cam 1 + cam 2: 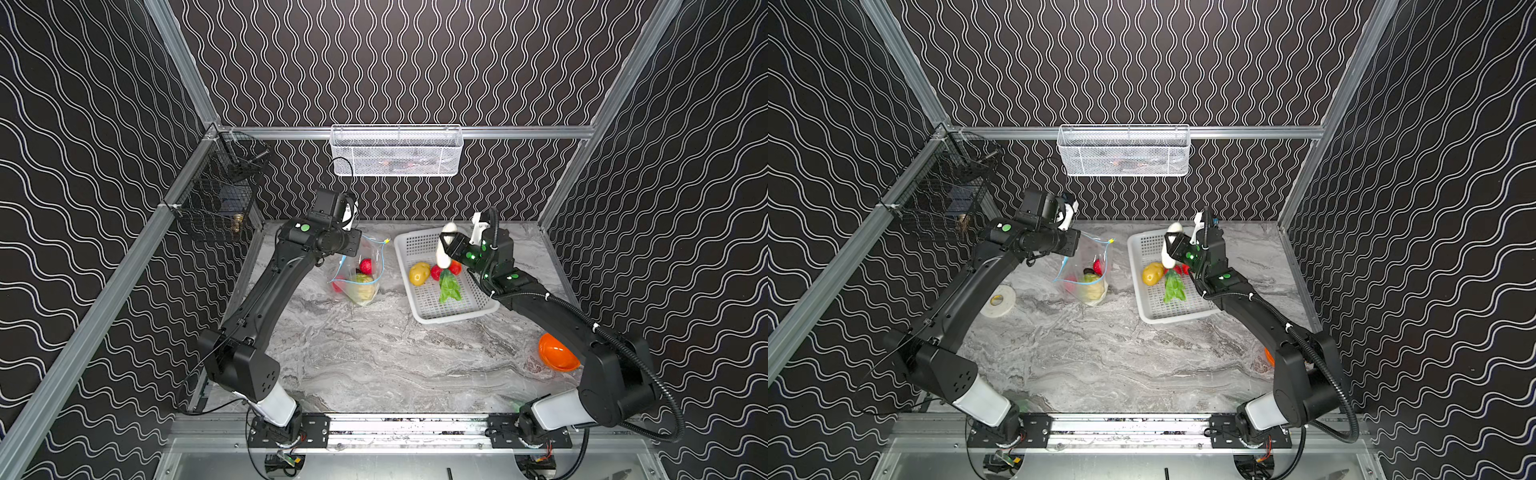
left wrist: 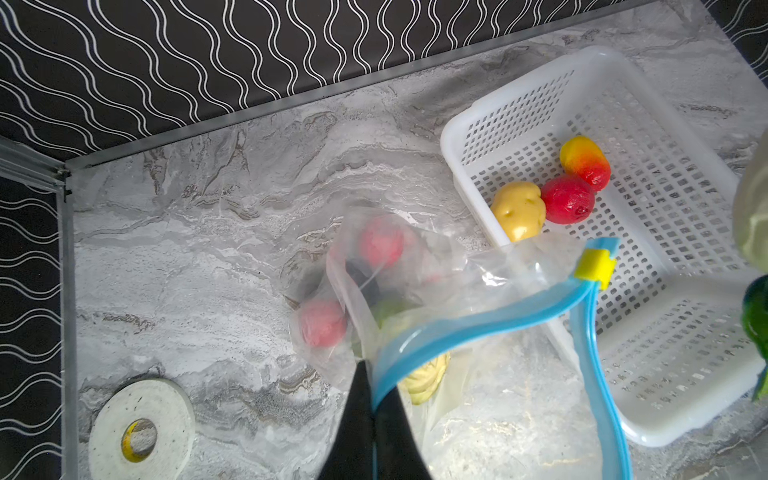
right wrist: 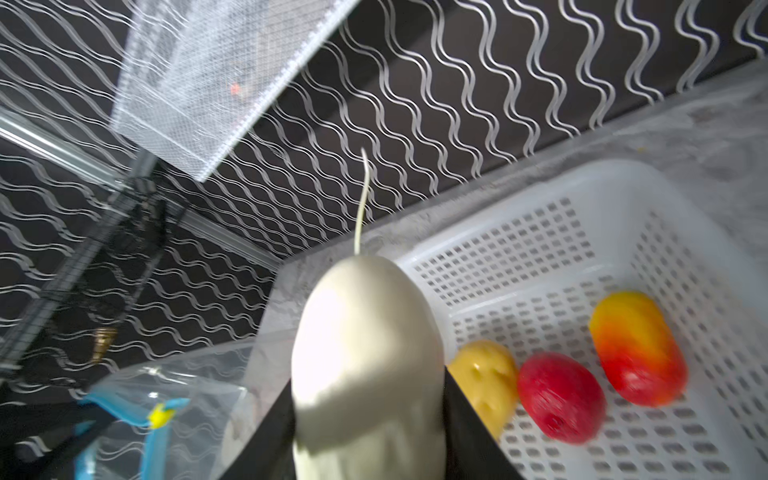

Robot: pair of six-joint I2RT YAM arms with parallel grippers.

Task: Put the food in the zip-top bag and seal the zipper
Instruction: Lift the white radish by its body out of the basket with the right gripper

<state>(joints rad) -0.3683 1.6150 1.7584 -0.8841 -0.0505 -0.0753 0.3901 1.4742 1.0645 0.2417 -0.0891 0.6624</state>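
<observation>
left wrist view shows the left gripper [image 2: 371, 397] pinched shut on the zipper [image 2: 478, 320] of the zip-top bag [image 2: 415, 266], held open near the desk's far edge beside the white basket [image 2: 465, 124], while the right gripper [image 3: 368, 419] clamps the white radish [image 3: 365, 332] over that basket.

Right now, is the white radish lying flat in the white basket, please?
No, the right gripper grips the white radish, holding its body up above the white perforated basket.

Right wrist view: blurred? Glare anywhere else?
Right wrist view: motion-smeared, white radish and red-and-yellow mango soft-edged. Left wrist view: sharp, with sheen on the zip-top bag. Both top views: crisp, no strong glare.
</observation>
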